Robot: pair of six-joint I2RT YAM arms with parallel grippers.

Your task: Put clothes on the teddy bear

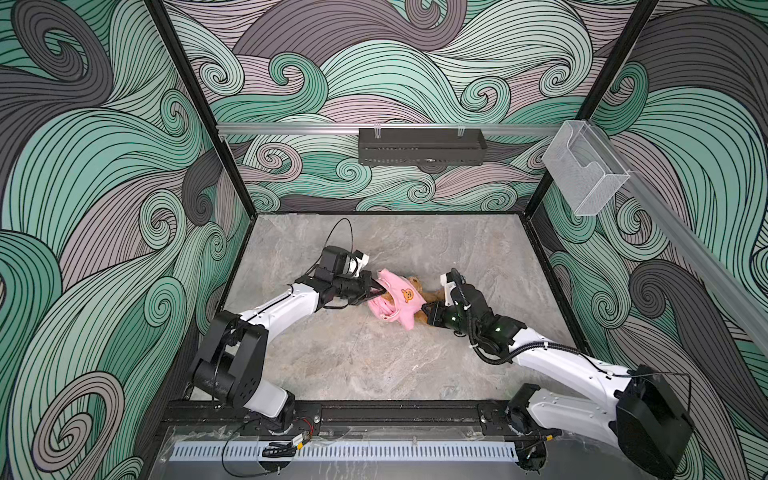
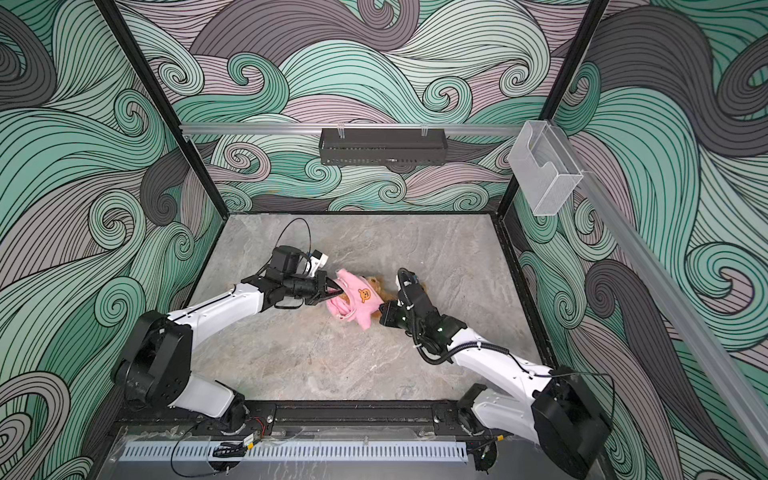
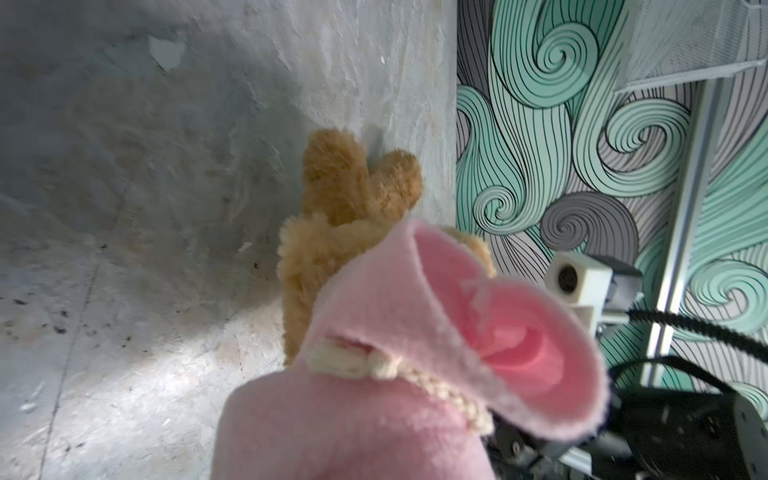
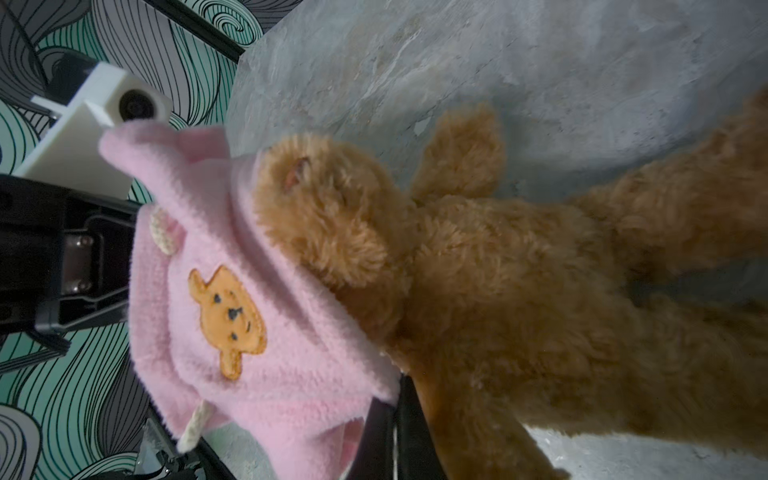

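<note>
A pink fleece garment (image 3: 374, 415) fills the near foreground, blurred, its round opening gaping wide and showing a brighter pink lining. A cream braided cord (image 3: 440, 390) runs under that opening and ends in a tasselled tip. Behind the garment and partly covered by it lies a golden-brown curly plush teddy bear (image 3: 328, 249), two rounded limbs poking out against the grey stone-look tabletop (image 3: 166, 208). Past the table edge stands a teal and grey swirl-patterned wall (image 3: 540, 124) carrying an aluminium rail (image 3: 685, 208) and a silver-white wire-mesh bin (image 3: 698, 37). Near the garment sit a white camera block (image 3: 577, 278) and a black ribbed cable (image 3: 685, 328)
</note>
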